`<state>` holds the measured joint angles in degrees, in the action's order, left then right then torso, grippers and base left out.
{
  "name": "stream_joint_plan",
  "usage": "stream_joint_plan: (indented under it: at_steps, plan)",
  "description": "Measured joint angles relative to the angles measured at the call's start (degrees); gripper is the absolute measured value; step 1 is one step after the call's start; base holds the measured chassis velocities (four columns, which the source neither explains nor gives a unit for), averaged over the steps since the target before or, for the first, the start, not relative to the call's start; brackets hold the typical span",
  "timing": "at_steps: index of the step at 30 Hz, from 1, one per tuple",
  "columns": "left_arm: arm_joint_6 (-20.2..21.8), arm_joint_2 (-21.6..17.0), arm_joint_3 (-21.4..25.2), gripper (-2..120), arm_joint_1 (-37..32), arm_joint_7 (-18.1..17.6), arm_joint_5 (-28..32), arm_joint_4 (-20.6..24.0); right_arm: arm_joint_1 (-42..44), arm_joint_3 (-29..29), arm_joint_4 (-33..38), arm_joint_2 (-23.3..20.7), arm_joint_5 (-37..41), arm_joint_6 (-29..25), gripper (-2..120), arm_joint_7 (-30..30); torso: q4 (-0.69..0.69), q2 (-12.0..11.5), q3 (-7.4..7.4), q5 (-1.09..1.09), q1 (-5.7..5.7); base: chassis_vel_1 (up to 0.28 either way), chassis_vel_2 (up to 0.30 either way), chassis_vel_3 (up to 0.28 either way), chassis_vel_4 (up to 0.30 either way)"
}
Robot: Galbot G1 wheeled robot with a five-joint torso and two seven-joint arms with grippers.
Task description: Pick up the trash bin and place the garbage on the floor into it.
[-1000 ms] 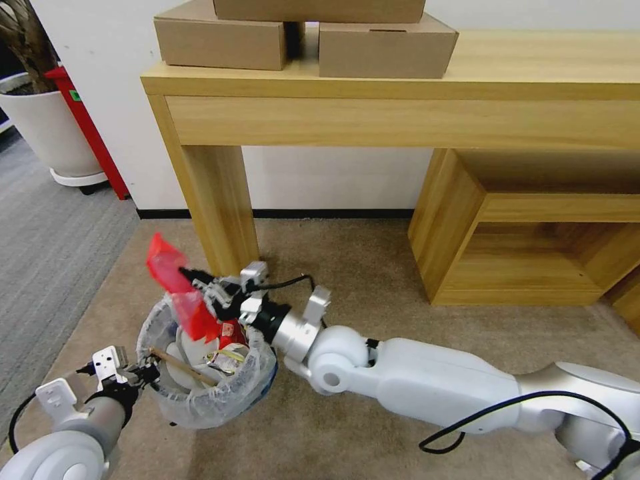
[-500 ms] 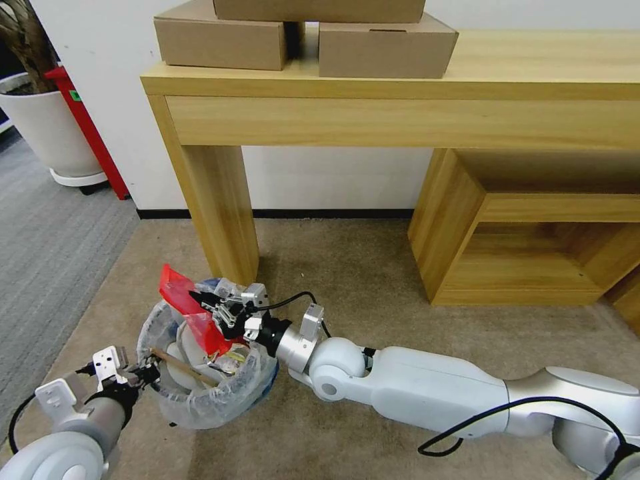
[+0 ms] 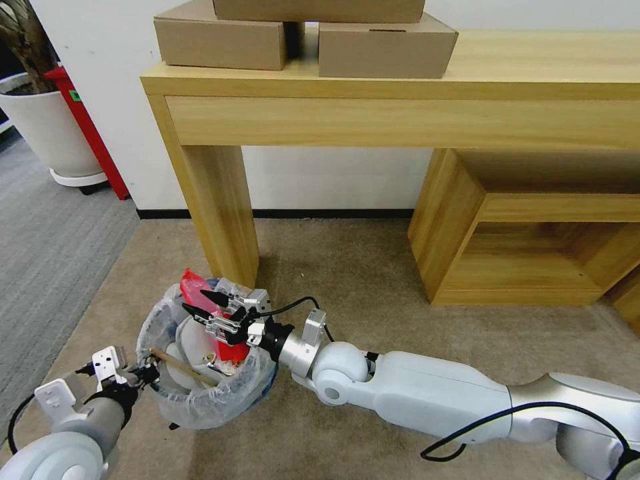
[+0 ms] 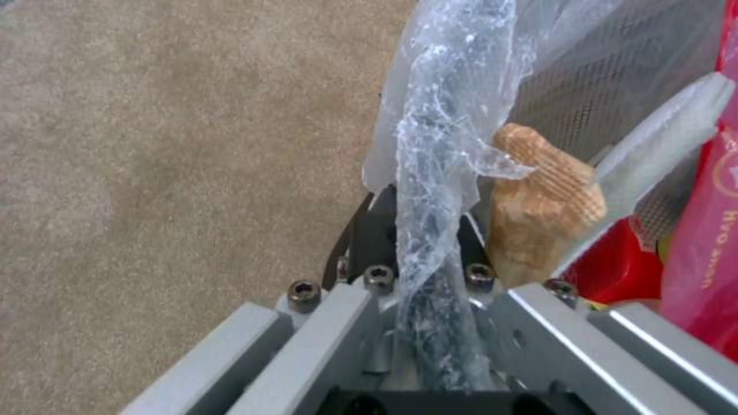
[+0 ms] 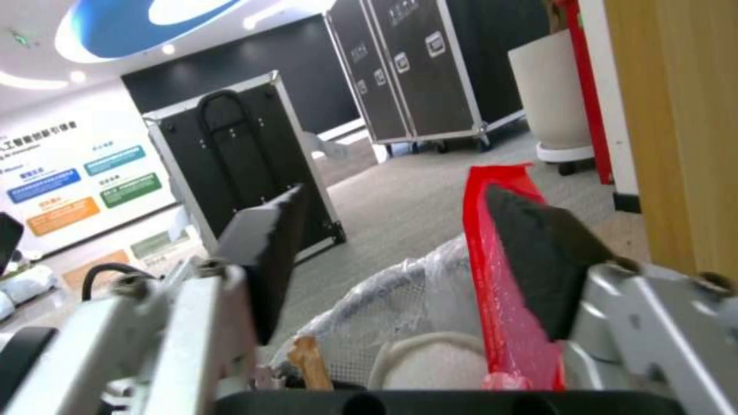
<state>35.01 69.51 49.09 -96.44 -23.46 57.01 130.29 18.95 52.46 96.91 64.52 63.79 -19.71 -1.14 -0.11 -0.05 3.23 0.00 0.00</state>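
The trash bin (image 3: 200,408), blue with a crinkly plastic liner, stands on the tan floor (image 3: 373,280). My left gripper (image 3: 143,373) is shut on its lined rim; the left wrist view shows the liner (image 4: 438,144) pinched in that gripper (image 4: 419,242). Over the bin's far side hangs my right gripper (image 3: 195,302), open. A red wrapper (image 3: 195,283) leans loose against one finger (image 5: 538,253), its lower end inside the bin. More garbage lies in the bin: a wooden stick (image 3: 180,363), white paper (image 3: 193,340) and red packets (image 4: 692,230).
The wooden desk's leg (image 3: 220,213) stands just behind the bin. A low wooden shelf unit (image 3: 533,233) is at the right. Cardboard boxes (image 3: 387,47) sit on the desk. Grey ribbed carpet (image 3: 47,247) and a white planter (image 3: 53,133) lie to the left.
My right gripper came down over the bin with the red wrapper and opened, letting it go. The left gripper and the bin have not moved.
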Motion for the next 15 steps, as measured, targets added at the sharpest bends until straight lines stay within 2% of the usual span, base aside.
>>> stream_joint_plan:
  at_steps: [3, 4, 7, 8, 10, 14, 15]
  plan:
    - [0.0, 0.0, -0.1, 1, 0.4, 0.0, -0.1, -0.7, 0.9, -1.5, 1.7, -1.5, -0.1, -0.3, 83, -0.1, 0.00, 0.0, 0.00, 0.00, 0.00, 0.000, 0.000, 0.000, 0.000]
    - [0.0, 0.0, -0.1, 1, 0.4, 0.0, -0.1, -0.7, 0.9, -1.5, 1.7, -1.5, -0.1, -0.3, 83, -0.1, 0.00, 0.0, 0.00, 0.00, 0.00, 0.000, 0.000, 0.000, 0.000]
    - [0.0, -0.2, -0.1, 1, 0.5, 0.1, -0.2, -1.4, 2.8, -6.3, 5.4, -4.1, 0.7, 0.0, 96, 0.4, 0.00, 0.0, 0.00, 0.00, 0.00, 0.000, 0.000, 0.000, 0.000]
    - [0.0, -0.2, -0.1, 1, 0.5, 0.1, -0.2, -1.4, 2.8, -6.3, 5.4, -4.1, 0.7, 0.0, 96, 0.4, 0.00, 0.0, 0.00, 0.00, 0.00, 0.000, 0.000, 0.000, 0.000]
    - [-0.1, -0.5, 0.1, 1, 0.4, 0.1, -0.2, -1.5, 4.7, -11.4, 8.3, -6.5, 1.5, 1.2, 100, 1.4, 0.00, 0.0, 0.00, 0.01, 0.00, 0.000, 0.000, 0.000, 0.000]
    - [-0.1, -0.7, 0.1, 1, 0.3, 0.2, -0.2, -1.5, 6.3, -15.9, 10.1, -8.2, 2.0, 1.9, 100, 2.1, 0.00, 0.0, 0.00, 0.01, 0.00, 0.000, 0.000, 0.000, 0.000]
    - [-0.1, -0.7, 0.1, 1, 0.2, 0.2, -0.2, -1.5, 7.5, -19.5, 11.1, -9.4, 2.1, 2.4, 100, 2.6, 0.00, 0.0, 0.00, 0.01, 0.00, 0.000, 0.000, 0.000, 0.000]
